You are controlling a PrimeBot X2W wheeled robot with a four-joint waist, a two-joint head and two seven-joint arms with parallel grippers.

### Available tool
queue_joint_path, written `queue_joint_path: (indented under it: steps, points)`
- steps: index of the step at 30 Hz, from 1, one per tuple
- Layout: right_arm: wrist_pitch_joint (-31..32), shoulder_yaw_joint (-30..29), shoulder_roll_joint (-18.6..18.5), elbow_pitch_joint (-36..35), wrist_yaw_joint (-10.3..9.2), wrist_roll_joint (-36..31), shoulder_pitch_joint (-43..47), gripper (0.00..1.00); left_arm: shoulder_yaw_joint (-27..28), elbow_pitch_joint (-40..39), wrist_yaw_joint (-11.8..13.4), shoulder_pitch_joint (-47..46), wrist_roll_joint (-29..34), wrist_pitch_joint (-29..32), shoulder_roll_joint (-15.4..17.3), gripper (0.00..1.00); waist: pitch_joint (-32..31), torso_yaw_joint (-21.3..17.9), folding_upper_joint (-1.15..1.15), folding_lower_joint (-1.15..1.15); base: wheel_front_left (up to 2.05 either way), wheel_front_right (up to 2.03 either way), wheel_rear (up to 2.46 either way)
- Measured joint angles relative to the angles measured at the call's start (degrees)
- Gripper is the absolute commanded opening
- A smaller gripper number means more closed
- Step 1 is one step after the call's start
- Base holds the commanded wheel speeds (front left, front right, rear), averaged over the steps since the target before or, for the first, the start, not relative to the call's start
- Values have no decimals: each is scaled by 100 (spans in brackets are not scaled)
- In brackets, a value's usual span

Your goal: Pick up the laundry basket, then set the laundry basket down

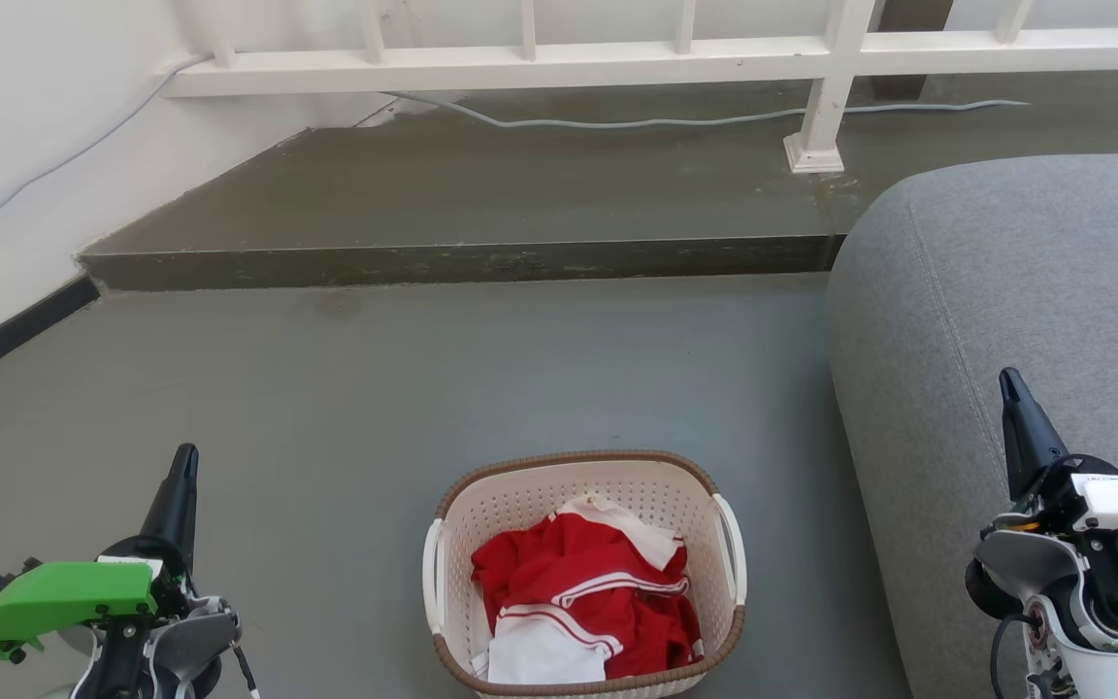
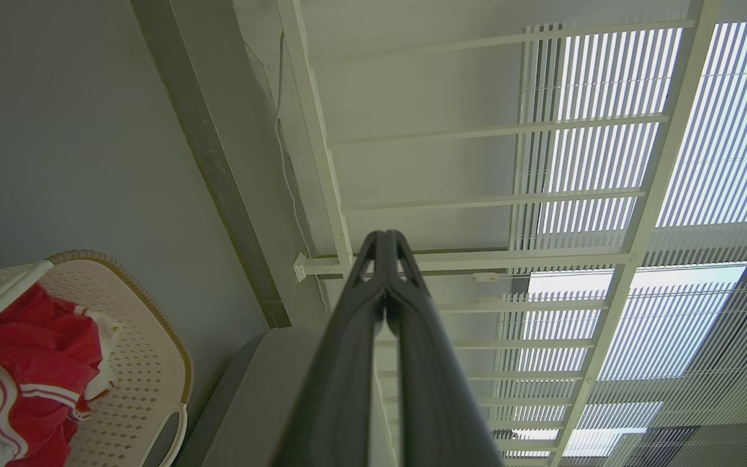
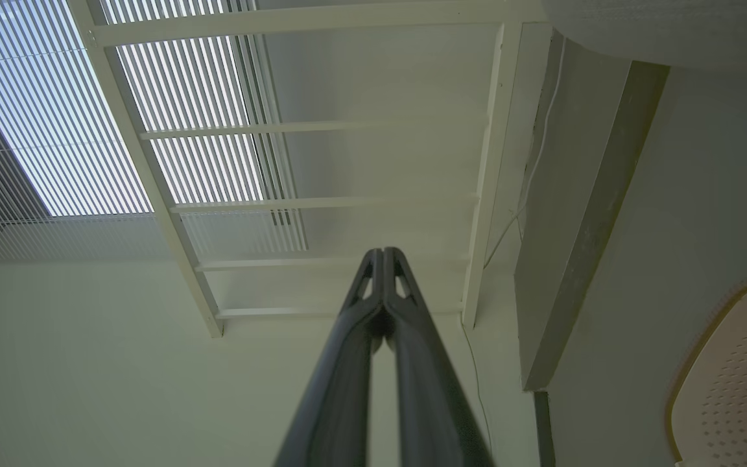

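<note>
The laundry basket (image 1: 530, 500) stands on the grey floor at the bottom middle of the head view, cream-white with perforated walls, a brown rim and two white side handles. Red and white clothes (image 1: 583, 592) lie in it. My left gripper (image 1: 185, 461) is at the lower left, well apart from the basket, its fingers pressed together with nothing in them. My right gripper (image 1: 1008, 381) is at the lower right over the sofa edge, also shut and empty. The left wrist view has the basket (image 2: 146, 363) at its lower left, beside the shut left gripper (image 2: 384, 239). In the right wrist view the basket (image 3: 717, 383) sits at the lower right and the right gripper (image 3: 383, 254) is shut.
A grey sofa (image 1: 1025, 291) fills the right side, close to the basket. A raised concrete step (image 1: 462, 262) runs across the back, with a white railing (image 1: 540, 63) and a grey cable (image 1: 617, 121) on it. A white wall (image 1: 16, 146) with a dark skirting closes the left.
</note>
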Motion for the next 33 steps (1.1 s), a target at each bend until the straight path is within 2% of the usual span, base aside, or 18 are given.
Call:
queue_joint_path:
  steps: [33]
  points:
    - [7,-4,0,-7,8,0,1,0,16,-2,0,0,0,25,-3,0,0,0,0,0,0,0,0]
